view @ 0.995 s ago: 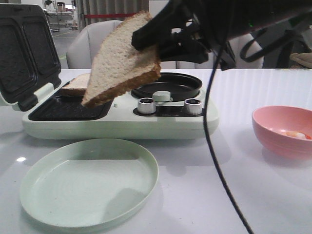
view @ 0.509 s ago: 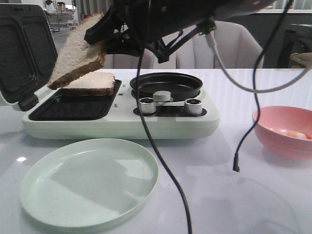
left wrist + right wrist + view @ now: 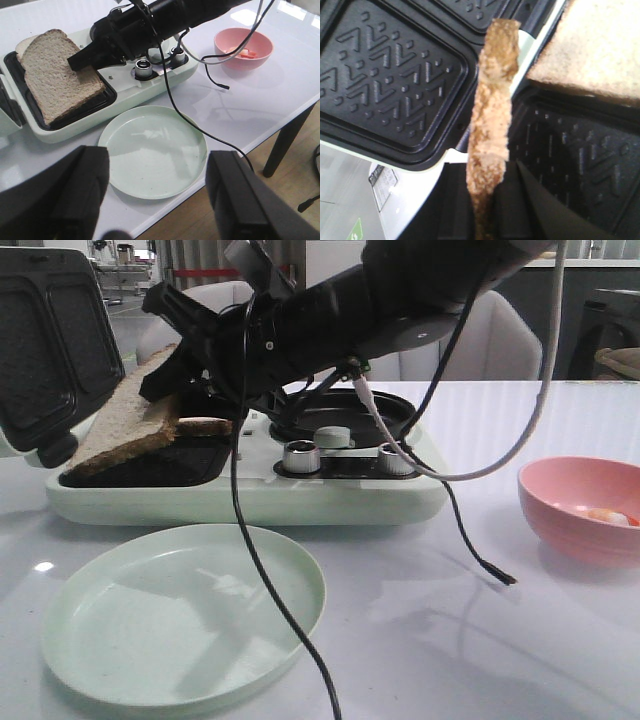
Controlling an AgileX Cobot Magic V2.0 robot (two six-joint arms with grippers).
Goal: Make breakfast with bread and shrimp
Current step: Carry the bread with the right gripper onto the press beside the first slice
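Bread (image 3: 125, 425) clamped in right tool (image 3: 165, 380)

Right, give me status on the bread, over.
Right gripper shut on top bread slice, tilted over sandwich maker's grill plate. Second slice lies under it. Left gripper open, empty, short of green plate. Nothing blocking.

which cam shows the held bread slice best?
Left wrist view: the held slice shows its whole face, pinched by the right hand over the grill plate. Front shows it tilted, partly hidden; right wrist shows only its crust edge.
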